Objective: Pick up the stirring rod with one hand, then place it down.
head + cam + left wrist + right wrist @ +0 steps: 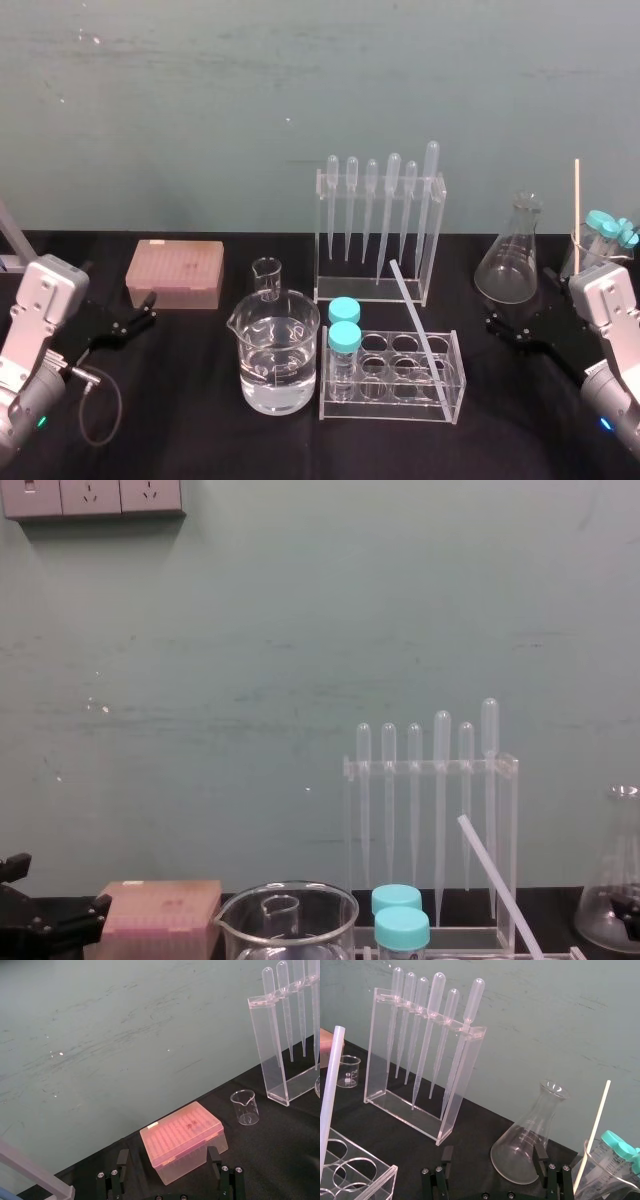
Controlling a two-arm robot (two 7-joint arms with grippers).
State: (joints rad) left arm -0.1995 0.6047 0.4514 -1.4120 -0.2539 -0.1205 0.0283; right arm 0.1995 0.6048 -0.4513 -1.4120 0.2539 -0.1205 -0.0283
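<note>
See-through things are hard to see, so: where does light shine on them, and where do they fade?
Head view: glints on the water-filled glass beaker; the long translucent-white stirring rod shows pale against the black tablecloth. Chest view: the clear bulb-topped pipettes nearly melt into the green wall. Right wrist view: glints on the glass conical flask.

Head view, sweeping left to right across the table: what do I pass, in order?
From the left: left gripper → pink tip box → large beaker → teal-capped tubes → stirring rod → conical flask → beaker of capped tubes.
</note>
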